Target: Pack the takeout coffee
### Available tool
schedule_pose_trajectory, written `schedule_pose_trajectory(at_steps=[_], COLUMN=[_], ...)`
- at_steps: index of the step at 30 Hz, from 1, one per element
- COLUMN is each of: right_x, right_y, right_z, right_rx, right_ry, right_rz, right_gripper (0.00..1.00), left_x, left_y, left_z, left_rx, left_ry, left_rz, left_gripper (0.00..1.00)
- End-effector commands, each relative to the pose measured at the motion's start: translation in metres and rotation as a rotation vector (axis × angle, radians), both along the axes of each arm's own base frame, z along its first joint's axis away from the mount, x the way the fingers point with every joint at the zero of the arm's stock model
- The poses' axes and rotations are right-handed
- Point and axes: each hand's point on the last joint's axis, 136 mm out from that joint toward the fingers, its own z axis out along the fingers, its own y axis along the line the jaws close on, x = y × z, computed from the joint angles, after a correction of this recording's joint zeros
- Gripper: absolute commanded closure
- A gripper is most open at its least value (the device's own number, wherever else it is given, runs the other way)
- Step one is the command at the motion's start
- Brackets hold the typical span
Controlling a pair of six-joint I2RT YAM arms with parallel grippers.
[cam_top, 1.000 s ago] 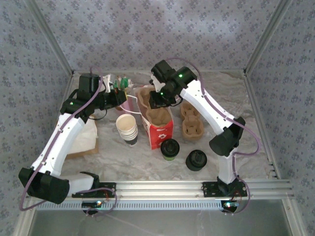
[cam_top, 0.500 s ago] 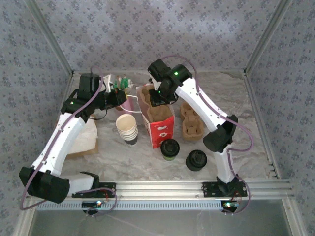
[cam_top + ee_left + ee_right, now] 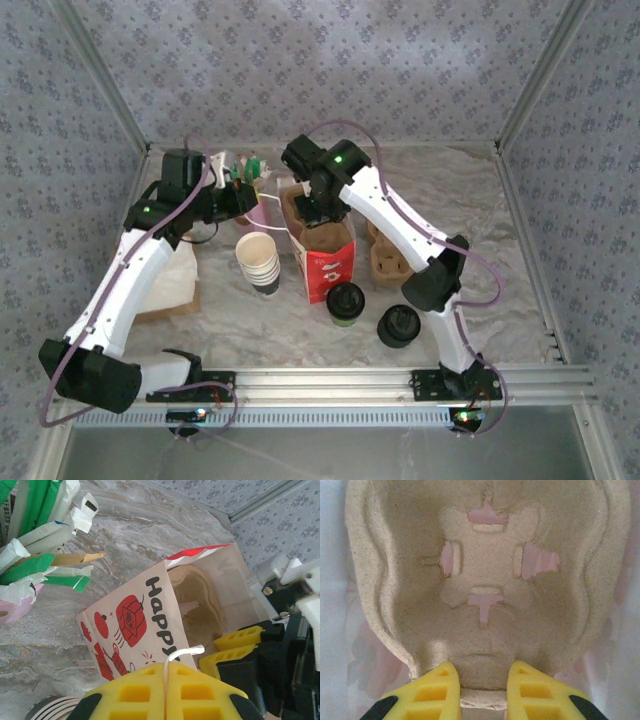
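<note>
Takeout coffee [image 3: 346, 303] waits on the table [image 3: 520, 220] while right jaws, gripping the pulp cup carrier [image 3: 490, 570], push further into the paper bag [image 3: 130, 615] whose string handle [image 3: 182, 652] left jaws pinch.

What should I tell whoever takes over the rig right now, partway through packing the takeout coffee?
Left gripper: shut on the string handle of the paper bag.
Right gripper: shut on the rim of the pulp carrier, which is inside the open bag.
Takeout coffee: upright on the table in front of the bag, lid on, not held.
Done: carrier in bag.
Left: release the carrier, set the coffee into it.
</note>
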Motion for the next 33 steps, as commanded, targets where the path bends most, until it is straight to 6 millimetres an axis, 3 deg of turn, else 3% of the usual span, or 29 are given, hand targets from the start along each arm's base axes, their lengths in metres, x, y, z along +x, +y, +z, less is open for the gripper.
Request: schedule_pose_trajectory(at_steps=[1,19,33], right_x=[-0.001,0.003,0.004], right_y=[-0.005,-0.001,0.01], right_z=[-0.012,-0.058,-0.09], right_rx=[-0.069,-0.156,-0.119], right_ry=[0.021,0.069,0.108], right_rz=[0.007,-0.022,-0.073], right_gripper=[0.79,0.8,0.8], left_x=[0.006,0.007,0.006], left_y=[-0.004,-0.003,-0.002], left_z=[0.008,0.006,0.005], left_rx=[-0.012,-0.006,-0.002], left_ry=[-0.037,-0.036,-0.036], left_rz=[-0.002,0.004,0.009], left_gripper=[0.96,0.96,0.96])
